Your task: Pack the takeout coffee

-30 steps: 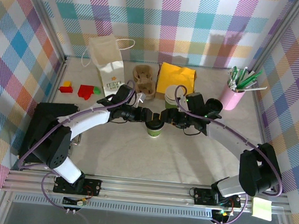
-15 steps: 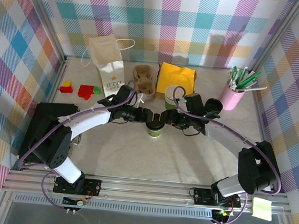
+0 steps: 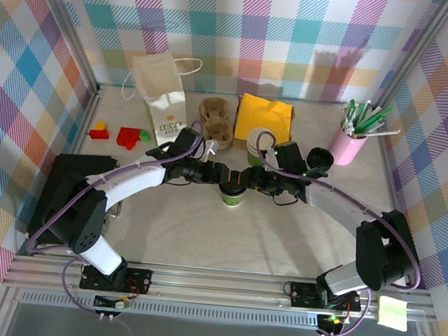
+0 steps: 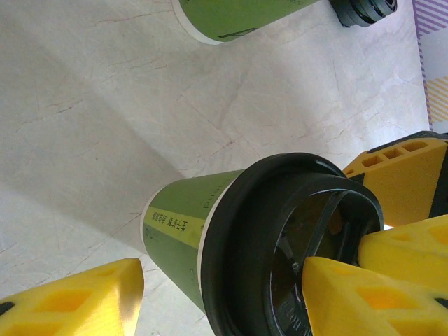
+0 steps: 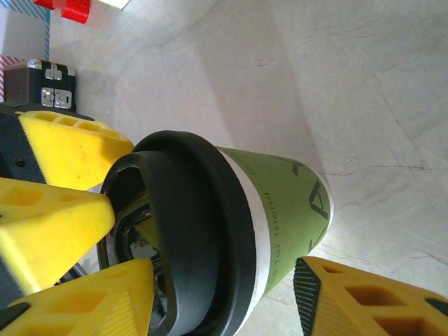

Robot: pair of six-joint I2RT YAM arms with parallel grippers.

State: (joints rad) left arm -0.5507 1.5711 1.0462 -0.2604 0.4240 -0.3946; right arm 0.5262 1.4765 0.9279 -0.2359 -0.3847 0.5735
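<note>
The takeout coffee cup (image 3: pixel 232 193) stands mid-table, green below, white near the rim, with a black lid on it. My left gripper (image 3: pixel 217 174) reaches in from the left and my right gripper (image 3: pixel 251 179) from the right, both meeting over the lid. In the left wrist view the cup (image 4: pixel 182 231) lies between the open jaws of the left gripper (image 4: pixel 222 273): one finger rests on the lid, the other stands clear of the cup wall. In the right wrist view the right gripper (image 5: pixel 222 273) is open the same way round the cup (image 5: pixel 294 203).
A second green cup (image 3: pixel 258 143) without a lid stands just behind, with a loose black lid (image 3: pixel 319 156) to its right. Along the back are a white paper bag (image 3: pixel 161 90), a brown pulp tray (image 3: pixel 216 120), a yellow napkin (image 3: pixel 265 116) and a pink pen holder (image 3: pixel 350 144). Coloured blocks (image 3: pixel 124 134) lie at the left.
The right gripper has edged slightly left over the lid, and the left jaws have spread a touch. The cup has stayed in place.
</note>
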